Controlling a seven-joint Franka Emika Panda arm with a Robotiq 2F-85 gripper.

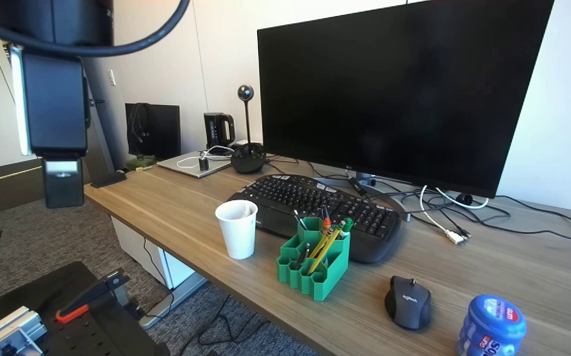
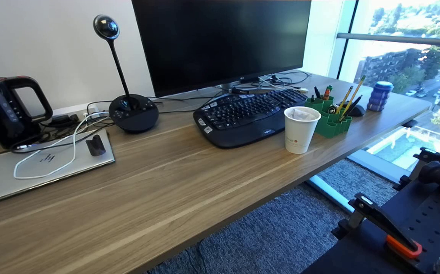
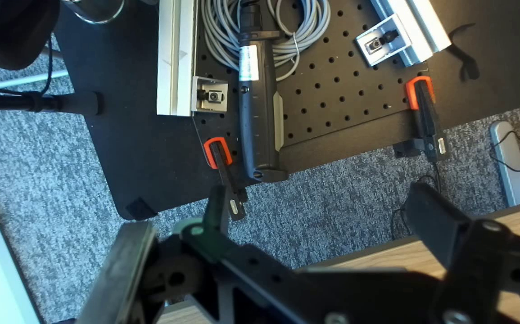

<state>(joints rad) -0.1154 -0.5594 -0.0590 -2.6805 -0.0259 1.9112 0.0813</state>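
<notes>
While the tool (image 3: pixel 316 198) hung in the air well apart from the green pen holder (image 1: pixel 337 267), its two fingers (image 3: pixel 435 220) stood spread wide with nothing between them. Of the loose things on the worktop (image 1: pixel 181 198), the white paper cup (image 1: pixel 239 232) seemed nearest to the tool, standing upright just beside the pen holder without touching it. The keyboard (image 1: pixel 310 200) lay behind the holder, while the mouse (image 1: pixel 409 301) and the blue tub (image 1: pixel 494 326) were on the holder's opposite side from the cup, the tub farther off. The cup looked very light and thin-walled, stiffest at its rim and base and easily dented between them, so a hard squeeze would probably have crushed it. Its smooth, tapering wall might have slid through too loose a hold, and a small knock could have tipped it. Something pale (image 2: pixel 301 114) showed inside, perhaps crumpled paper, though the view into the mouth was too poor to be sure. The best hold appeared to be light pressure on the wall a little below the rim, with the fingers turned so that neither entered the gap beside the pen holder.
</notes>
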